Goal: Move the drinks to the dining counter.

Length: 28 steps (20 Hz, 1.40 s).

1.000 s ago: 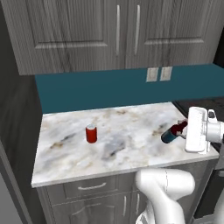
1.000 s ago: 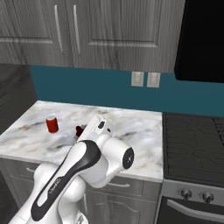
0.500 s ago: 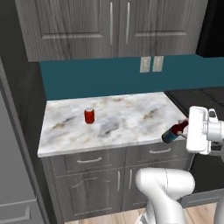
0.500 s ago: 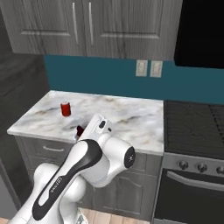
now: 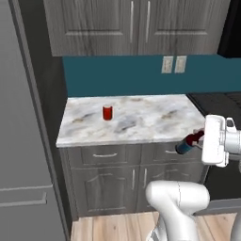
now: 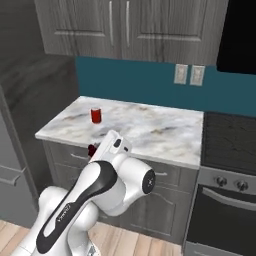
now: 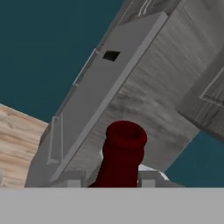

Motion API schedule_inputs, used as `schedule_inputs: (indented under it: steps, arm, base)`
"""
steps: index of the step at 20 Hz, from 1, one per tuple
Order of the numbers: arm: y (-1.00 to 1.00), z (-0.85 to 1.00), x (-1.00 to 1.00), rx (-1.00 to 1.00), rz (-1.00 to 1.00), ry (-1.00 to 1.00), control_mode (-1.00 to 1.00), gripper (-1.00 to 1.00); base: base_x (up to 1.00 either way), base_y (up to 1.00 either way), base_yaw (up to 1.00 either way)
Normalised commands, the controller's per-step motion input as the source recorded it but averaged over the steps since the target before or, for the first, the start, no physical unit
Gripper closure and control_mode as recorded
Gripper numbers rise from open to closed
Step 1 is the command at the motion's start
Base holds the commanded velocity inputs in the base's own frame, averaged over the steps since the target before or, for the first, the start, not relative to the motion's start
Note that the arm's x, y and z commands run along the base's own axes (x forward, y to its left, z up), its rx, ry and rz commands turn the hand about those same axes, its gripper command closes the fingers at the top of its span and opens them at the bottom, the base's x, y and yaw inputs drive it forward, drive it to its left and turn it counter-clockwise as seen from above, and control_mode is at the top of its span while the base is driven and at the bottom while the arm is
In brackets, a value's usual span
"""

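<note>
1. From the left base view, the small red soda can with a silver top (image 5: 108,112) stands upright on the narrow marble worktop (image 5: 141,127) under the teal backsplash (image 5: 117,77), toward its far left. The slim dark bottle with a red neck (image 5: 188,141) hangs off the right front edge of that worktop, lying nearly level in the air, its body sticking out to the left of the white hand of the arm (image 5: 217,140).

2. From the right base view, the red soda can (image 6: 96,115) sits well apart from the robot, near the left end of the worktop (image 6: 150,131). A bit of the bottle's red neck (image 6: 92,149) peeks out beside the hand, just below the worktop's front edge, in front of the grey drawers (image 6: 70,157).

3. From the hand view, the red neck (image 7: 124,151) rises between the fingers (image 7: 148,178), which are clamped on the bottle, with grey cabinet fronts (image 7: 144,92) beyond.

4. I judge this the carrying step for the first drink: the bottle is in transit and the dining counter is not in sight. Next the base must reach that counter, the bottle must be set down upright, and the can fetched afterwards.
</note>
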Motion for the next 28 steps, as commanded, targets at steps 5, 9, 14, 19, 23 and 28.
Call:
schedule_inputs:
  steps: [5,9,14,19,23,28]
  arm:
    - [0.00,0.00,0.00,0.00,0.00,0.00,1.00,1.00]
    - [0.00,0.00,0.00,0.00,0.00,0.00,1.00,1.00]
    - [0.00,0.00,0.00,0.00,0.00,0.00,1.00,1.00]
    - [0.00,0.00,0.00,0.00,0.00,0.00,1.00,1.00]
    - [0.00,0.00,0.00,0.00,0.00,0.00,1.00,1.00]
    - [0.00,0.00,0.00,0.00,0.00,0.00,1.00,1.00]
  base:
    - [-0.21,0.00,0.43]
    - [-0.09,0.00,0.57]
    - [-0.11,0.00,0.59]
    - [-0.07,0.00,0.57]
    - [-0.02,0.01,0.57]
    - [-0.09,0.10,0.56]
